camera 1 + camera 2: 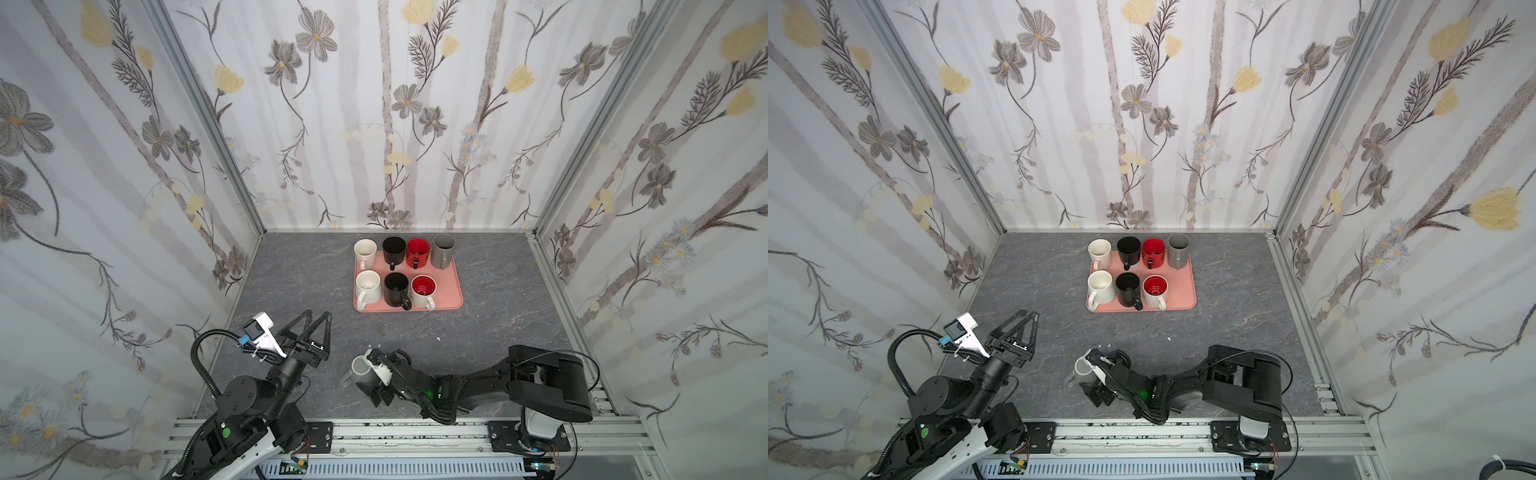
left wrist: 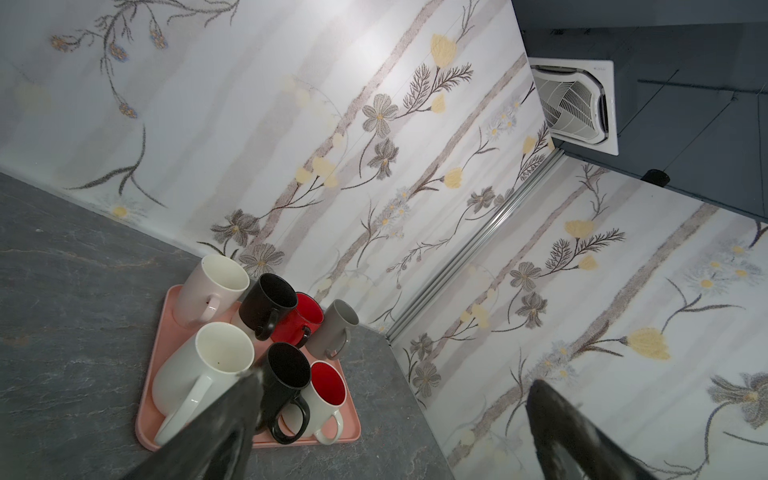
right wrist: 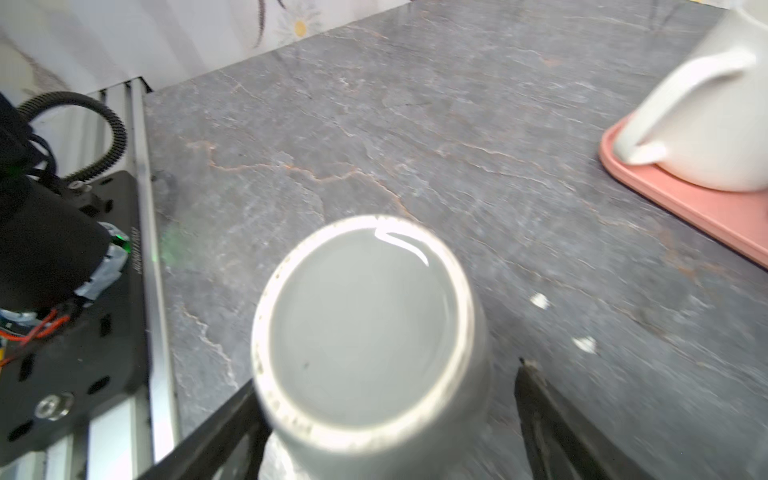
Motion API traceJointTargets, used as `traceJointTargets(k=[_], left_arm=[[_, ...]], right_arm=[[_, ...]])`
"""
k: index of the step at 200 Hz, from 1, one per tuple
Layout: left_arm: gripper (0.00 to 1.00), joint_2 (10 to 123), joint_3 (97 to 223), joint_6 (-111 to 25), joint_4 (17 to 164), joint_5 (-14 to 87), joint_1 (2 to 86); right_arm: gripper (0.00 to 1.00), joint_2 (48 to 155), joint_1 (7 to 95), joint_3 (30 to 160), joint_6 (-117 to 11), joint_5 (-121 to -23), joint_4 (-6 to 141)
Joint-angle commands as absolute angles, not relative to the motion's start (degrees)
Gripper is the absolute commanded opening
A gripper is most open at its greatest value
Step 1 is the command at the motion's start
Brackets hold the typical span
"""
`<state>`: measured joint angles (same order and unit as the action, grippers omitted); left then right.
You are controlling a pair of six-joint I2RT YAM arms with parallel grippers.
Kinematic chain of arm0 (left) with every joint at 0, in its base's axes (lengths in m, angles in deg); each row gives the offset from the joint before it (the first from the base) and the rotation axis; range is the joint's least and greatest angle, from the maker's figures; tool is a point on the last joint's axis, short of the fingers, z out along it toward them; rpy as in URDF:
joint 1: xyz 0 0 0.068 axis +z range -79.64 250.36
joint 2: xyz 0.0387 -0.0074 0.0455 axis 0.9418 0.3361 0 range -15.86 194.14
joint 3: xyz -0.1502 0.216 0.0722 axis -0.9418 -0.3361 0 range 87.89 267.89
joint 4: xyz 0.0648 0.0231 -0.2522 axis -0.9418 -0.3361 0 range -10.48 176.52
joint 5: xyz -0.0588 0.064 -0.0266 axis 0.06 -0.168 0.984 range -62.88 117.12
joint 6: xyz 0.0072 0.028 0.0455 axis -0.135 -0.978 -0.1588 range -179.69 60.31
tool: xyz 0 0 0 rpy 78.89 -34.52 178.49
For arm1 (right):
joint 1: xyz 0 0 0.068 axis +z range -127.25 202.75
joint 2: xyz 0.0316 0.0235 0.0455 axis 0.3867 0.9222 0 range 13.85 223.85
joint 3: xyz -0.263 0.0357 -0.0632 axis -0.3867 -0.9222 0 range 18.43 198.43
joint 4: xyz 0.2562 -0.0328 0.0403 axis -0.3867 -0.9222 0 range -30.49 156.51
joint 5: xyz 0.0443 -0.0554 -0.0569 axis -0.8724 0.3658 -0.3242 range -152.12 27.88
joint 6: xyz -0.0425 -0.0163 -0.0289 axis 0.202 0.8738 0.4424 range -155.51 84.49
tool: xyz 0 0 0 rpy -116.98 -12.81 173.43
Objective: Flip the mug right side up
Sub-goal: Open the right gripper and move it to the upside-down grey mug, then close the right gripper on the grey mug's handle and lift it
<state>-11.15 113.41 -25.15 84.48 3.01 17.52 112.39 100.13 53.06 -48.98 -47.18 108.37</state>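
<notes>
Grey mug [image 3: 365, 332], base-up on open table [image 1: 478, 340] near the front rail [image 1: 415, 428], pink tray [image 1: 451, 286] well apart. Only the wrist view shows right hand [image 3: 386, 374] fingers [image 3: 548, 411] apart around it; left hand [image 1: 318, 313] is spread too.

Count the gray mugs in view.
2. An upright gray mug at the tray's back right corner; a base-up gray mug near the front, within the right gripper. None seem hidden.

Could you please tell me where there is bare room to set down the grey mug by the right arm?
The pink tray has one bare spot, its near right corner beside the red-lined white mug; the rest is crowded. The tabletop is bare left of the tray, right of it, and between it and the loose grey mug.
</notes>
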Motion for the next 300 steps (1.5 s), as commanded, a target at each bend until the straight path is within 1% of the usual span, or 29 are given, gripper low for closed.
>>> traceJointTargets(k=[1,16,20,40,54,77,86,99,107,122,158,164,177,215,254,270,300], left_arm=[[1.0,-8.68,113.29,-24.75,85.95,4.67,17.53],[1.0,-6.09,113.16,-24.89,86.63,5.65,17.53],[1.0,-5.41,113.12,-24.89,86.77,5.87,17.53],[1.0,-1.27,113.45,-24.07,85.79,5.62,17.51],[1.0,2.39,114.73,-21.75,81.0,3.68,17.54],[0.94,11.56,118.83,-17.24,69.76,2.39,17.54],[0.92,15.09,120.22,-15.48,65.89,2.15,17.54],[0.92,18.04,121.42,-13.74,61.85,1.42,17.53],[0.94,18.12,121.71,-13.26,61.01,1.01,17.51],[1.0,16.13,121.73,-13.11,62.03,0.45,17.48],[1.0,12.88,121.65,-13.02,64.39,-1.07,17.54],[1.0,12.88,121.78,-13.1,64.22,-1.18,17.53],[1.0,12.81,121.88,-13.27,64.03,-1.35,17.53],[1.0,11.76,121.37,-13.53,64.73,-1.26,17.54],[1.0,11.91,121.07,-14.58,65.38,-0.55,17.54],[1.0,12.52,120.51,-15.03,66.07,0.26,17.51],[1.0,14.14,119.54,-16.12,68.16,2.02,17.53]], right_arm=[[0.88,108.05,98.12,48.49,-50.8,-43.93,110.77],[0.89,105.62,96.07,44.61,-51.88,-43.43,110.87],[0.89,103.38,95.54,43.7,-52.08,-43.27,110.89],[0.94,99.24,93.98,40.14,-52.79,-42.37,110.77],[0.97,96.34,93.31,38.65,-53.11,-42.47,110.19],[0.99,93.51,92.62,38.83,-53.83,-43.71,106.92],[0.99,92.84,92.62,38.86,-53.66,-46.15,107.07],[1.0,93.58,92.82,40.67,-52.53,-51.43,106.68],[1.0,94.88,93.57,42.01,-52.11,-52.67,107.22],[1.0,97.84,95.13,44.04,-50.79,-51.75,110.01],[1.0,104.81,95.69,52.83,-49.04,-50.5,110.75],[1.0,107.35,95.78,54.06,-49.09,-49.61,110.32],[1.0,109.6,95.96,56.0,-49.62,-47.2,109.53],[1.0,114.18,96.05,59.59,-51.58,-44.38,108.26],[0.96,114.63,95.47,60.44,-55.0,-36.98,102.89],[0.94,113.71,94.79,59.26,-56.69,-34.83,101.57],[0.93,111.55,93.44,56.46,-58.83,-32.14,99.25]])
